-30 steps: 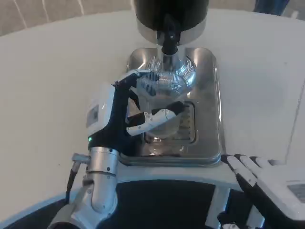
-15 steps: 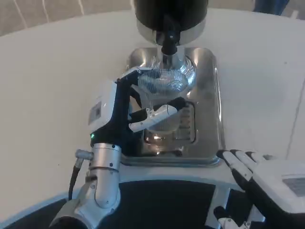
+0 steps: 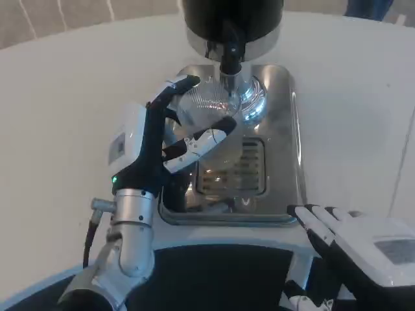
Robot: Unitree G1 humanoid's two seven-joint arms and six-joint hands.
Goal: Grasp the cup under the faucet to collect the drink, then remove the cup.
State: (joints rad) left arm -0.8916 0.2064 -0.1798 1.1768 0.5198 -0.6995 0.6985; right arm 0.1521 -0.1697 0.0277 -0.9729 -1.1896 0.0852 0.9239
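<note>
In the head view the left robot hand [image 3: 170, 139] stands upright over the near left part of the stainless drip tray [image 3: 293, 139], its white back turned to the left and its black and white fingers [image 3: 206, 137] curled around the clear plastic cup [image 3: 209, 107], which it holds. The cup sits inside that grasp, tilted so that its ribbed round mouth faces the camera, and its far edge lies just below the black faucet [image 3: 229, 57]. The faucet juts from the base of the black and silver drink dispenser [image 3: 232, 19], which stands beyond the left robot hand at the far end of the tray. To the right of the left robot hand and a little nearer the camera, the slotted drain grate [image 3: 241, 170] is set into the tray floor, and the polished metal around it shows bright reflections. A small green light glows on the wrist just below the left robot hand, above the silver left forearm [image 3: 130, 233] that runs down toward the near edge. The tray rests on the white counter [image 3: 58, 116], which spreads away to the left of the left robot hand and to the far right. The right robot hand [image 3: 353, 243] lies low at the near right, just off the tray's near right corner, back upward, its fingers stretched out and slightly apart toward the tray, holding nothing. Below both hands the near edge of the counter curves across a dark floor [image 3: 220, 272].
</note>
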